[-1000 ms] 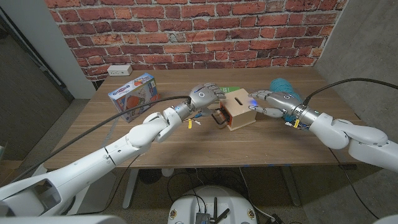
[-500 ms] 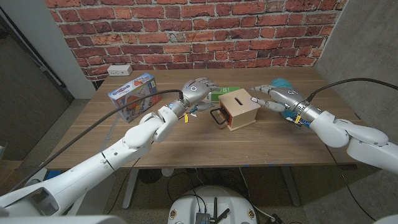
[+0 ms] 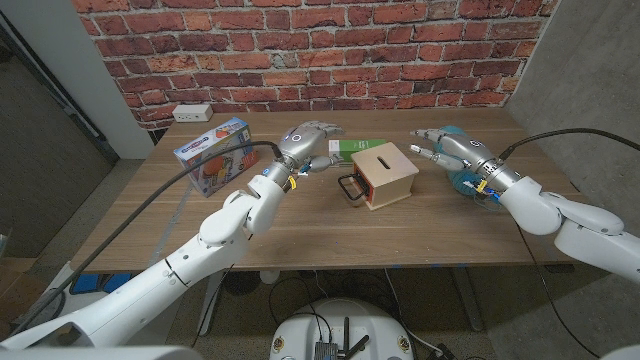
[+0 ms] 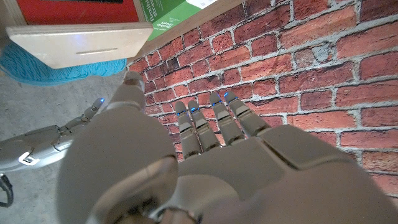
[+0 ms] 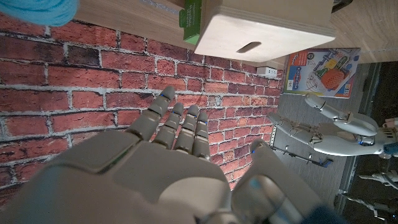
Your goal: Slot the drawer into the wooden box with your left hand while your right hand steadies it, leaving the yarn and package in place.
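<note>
The wooden box (image 3: 383, 173) sits just right of the middle of the head frame, on the wooden table (image 3: 300, 225), with a coin slot in its top and the drawer's dark wire handle (image 3: 350, 187) showing on its left face; the drawer looks pushed in, as far as I can tell from here. I touch neither of them. My left hand (image 3: 306, 140) hangs left of the box and a little above it in the frame, back turned up, my fingers spread loosely and holding nothing. In my left wrist view the same hand (image 4: 186, 162) shows its fingers (image 4: 214, 121) stretched out side by side with gaps between them, pointing at the brick wall (image 4: 298, 68). My right hand (image 3: 447, 148) is at the upper right of the box, clear of it, fingers parted and reaching toward the left of the frame, nothing between them. My right wrist view shows that hand (image 5: 168, 168) with straight, slightly parted fingers (image 5: 180, 127), the box (image 5: 267, 28) at the top of that frame and my left hand (image 5: 336, 127) at its right edge. The teal yarn (image 3: 462, 182) lies partly under my right wrist. The package (image 3: 211, 155), a colourful toy box, lies at the upper left of the head frame. A green carton (image 3: 353, 150) lies just behind the wooden box.
</note>
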Robot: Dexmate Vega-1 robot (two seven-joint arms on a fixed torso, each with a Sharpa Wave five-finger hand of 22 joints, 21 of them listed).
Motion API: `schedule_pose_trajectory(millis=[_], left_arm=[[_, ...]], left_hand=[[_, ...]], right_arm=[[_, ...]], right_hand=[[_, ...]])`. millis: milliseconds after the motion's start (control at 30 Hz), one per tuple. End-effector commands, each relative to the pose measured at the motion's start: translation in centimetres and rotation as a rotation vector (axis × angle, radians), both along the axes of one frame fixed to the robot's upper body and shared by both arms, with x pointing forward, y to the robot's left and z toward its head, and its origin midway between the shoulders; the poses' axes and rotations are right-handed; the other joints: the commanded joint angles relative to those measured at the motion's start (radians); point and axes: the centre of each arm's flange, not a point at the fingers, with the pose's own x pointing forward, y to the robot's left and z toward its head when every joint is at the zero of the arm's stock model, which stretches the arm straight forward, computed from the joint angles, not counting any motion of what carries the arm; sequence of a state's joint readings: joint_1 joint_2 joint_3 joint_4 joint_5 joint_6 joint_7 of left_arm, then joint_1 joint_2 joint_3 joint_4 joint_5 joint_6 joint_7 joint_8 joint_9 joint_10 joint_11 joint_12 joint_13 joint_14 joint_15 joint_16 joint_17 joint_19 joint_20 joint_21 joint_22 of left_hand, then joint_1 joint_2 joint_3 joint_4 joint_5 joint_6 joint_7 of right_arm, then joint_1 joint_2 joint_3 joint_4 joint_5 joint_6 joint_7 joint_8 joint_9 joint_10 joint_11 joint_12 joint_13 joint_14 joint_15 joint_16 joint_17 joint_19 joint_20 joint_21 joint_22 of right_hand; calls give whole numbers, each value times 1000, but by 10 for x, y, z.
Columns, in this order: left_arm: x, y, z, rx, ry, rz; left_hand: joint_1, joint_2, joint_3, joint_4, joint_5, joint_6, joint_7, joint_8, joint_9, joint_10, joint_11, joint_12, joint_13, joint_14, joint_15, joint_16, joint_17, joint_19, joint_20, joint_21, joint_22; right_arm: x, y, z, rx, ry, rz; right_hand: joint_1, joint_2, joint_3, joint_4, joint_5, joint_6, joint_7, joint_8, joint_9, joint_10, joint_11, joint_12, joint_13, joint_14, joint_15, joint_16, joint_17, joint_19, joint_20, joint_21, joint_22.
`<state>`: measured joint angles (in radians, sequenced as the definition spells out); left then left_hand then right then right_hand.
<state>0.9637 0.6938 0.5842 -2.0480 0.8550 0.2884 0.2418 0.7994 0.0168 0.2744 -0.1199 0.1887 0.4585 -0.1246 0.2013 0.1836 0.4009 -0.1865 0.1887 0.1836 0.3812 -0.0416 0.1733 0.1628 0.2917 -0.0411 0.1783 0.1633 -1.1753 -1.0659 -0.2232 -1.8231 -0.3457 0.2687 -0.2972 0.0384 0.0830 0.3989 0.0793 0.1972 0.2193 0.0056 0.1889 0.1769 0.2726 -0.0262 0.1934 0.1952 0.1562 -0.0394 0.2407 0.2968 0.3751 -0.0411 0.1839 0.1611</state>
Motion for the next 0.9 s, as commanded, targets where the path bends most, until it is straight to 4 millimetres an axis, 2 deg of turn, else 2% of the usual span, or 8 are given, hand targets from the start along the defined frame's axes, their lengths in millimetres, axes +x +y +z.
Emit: schedule_pose_trajectory(millis=[33,133,233,467,900], left_arm=[[2,20,-9,-216,89,-77],[8,28,-9,-277,122,-115],[13,34,-12,-344,141,-159],[29,47,-10,-426,170,-222],[65,68,-20,-594,235,-314]], left_hand=[[-15,8,-2,5,6,-9,13,-6,4,-1,16,-4,2,-10,-102,-1,3,9,-144,4,2],[-23,13,-2,7,6,-15,16,-8,3,-3,20,-4,2,-16,-97,-2,3,7,-141,4,3],[-34,28,2,11,8,-30,25,-12,3,-19,37,-7,2,-28,-86,-4,3,0,-135,2,3],[-45,38,5,11,9,-43,32,-16,2,-38,46,-10,2,-39,-80,-5,2,-5,-128,2,3],[-63,57,12,11,9,-72,45,-22,0,-60,62,-10,1,-55,-65,-5,2,-10,-115,3,3]], right_arm=[[7,-2,6,129,40,21],[9,1,9,145,78,16],[9,4,12,176,102,9],[17,6,16,288,145,21],[50,-8,5,508,199,93]], right_hand=[[11,48,3,-6,2,-7,5,1,3,-7,6,0,0,-6,-14,-3,4,-1,-45,3,5],[13,47,3,-9,2,-12,5,0,3,-10,7,-1,0,-7,-12,-4,3,-1,-44,3,5],[13,45,3,-10,2,-15,8,-1,3,-13,8,-1,0,-10,-9,-5,3,-3,-41,2,5],[11,43,4,-9,2,-20,11,-2,3,-22,8,-4,0,-14,-8,-9,1,-6,-39,1,5],[7,42,5,-6,2,-48,-5,-10,2,-27,12,-4,-2,-22,-6,-14,-1,-1,-38,3,5]])
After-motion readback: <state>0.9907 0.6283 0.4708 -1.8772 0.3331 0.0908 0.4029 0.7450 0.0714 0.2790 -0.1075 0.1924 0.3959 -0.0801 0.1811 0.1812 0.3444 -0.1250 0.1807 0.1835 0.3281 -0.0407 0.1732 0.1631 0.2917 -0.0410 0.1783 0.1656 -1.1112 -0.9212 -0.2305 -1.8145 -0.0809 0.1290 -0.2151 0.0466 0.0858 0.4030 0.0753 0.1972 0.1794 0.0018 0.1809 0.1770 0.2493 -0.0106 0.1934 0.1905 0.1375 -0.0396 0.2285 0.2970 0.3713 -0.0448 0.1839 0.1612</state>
